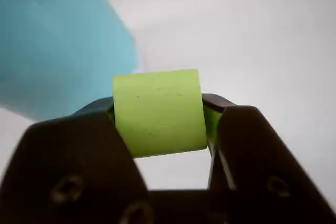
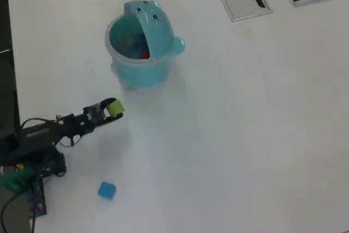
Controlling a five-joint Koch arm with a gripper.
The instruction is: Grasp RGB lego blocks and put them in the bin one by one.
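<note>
The gripper [image 1: 160, 116] is seen clenched on the yellow-green block [image 1: 159, 113]: in the wrist view the block is pinched betw. the two dark jaws, one at its left side, one at its right, w/ the block's front face fully exposed and its top edge standing above the jaw tips. White table surface [image 1: 262, 35] is seen through the gap under the block. In the overhead view the gripper [image 2: 113, 108] is carried at the end of the dark arm [image 2: 60, 126], which is stretched from the lower left toward upper right; the yellow-green block [image 2: 115, 108] shows as a small bright patch at the arm's tip.

The bin [image 2: 136, 66], light teal, is found up & slightly right of the gripper in the overhead view, near but apart from it. In the wrist view the bin [image 1: 58, 40] is only a blurred teal mass at upper left, beside the block, not touching it. The raised flap [image 2: 148, 20] w/ small dark dots is stood up at the bin's far side; a knob [image 2: 177, 46] sticks out at the right.

Inside the bin a red block [image 2: 144, 54] is visible at the bottom, near the flap side.

The blue block [image 2: 107, 190] is left lying on the table [image 2: 245, 135] at lower left, well apart from the bin, below the arm and not touched by it.
</note>
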